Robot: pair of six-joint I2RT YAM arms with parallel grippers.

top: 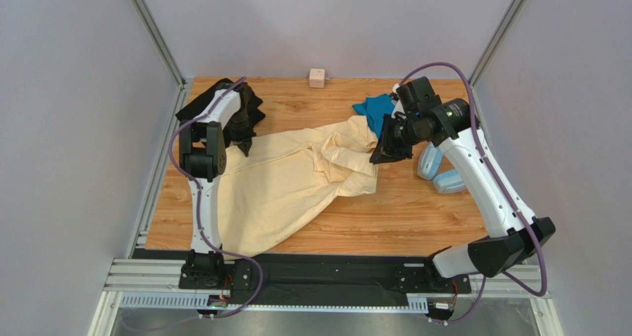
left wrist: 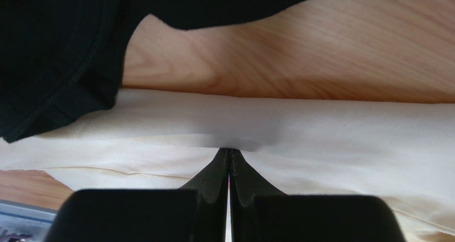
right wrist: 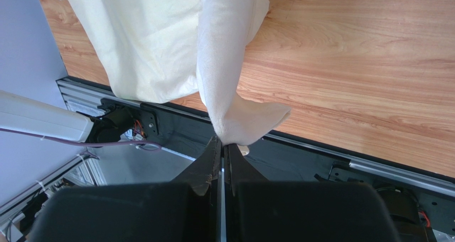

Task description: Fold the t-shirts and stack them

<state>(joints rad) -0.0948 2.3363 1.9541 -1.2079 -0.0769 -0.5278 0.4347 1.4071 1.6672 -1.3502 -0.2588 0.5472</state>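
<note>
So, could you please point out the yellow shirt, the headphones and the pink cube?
yellow shirt (top: 282,188), top view, middle of its body
headphones (top: 449,181), top view, the nearer ear cup
pink cube (top: 317,77), top view, its top face

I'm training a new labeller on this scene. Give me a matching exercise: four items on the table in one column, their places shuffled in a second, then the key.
Items
1. cream-yellow t-shirt
2. teal t-shirt
3. black t-shirt
4. headphones

Places
A. far-left corner
B. near the right edge
C. spread across the middle
D. far side, right of centre

Pairs: 1-C, 2-D, 3-A, 4-B
</note>
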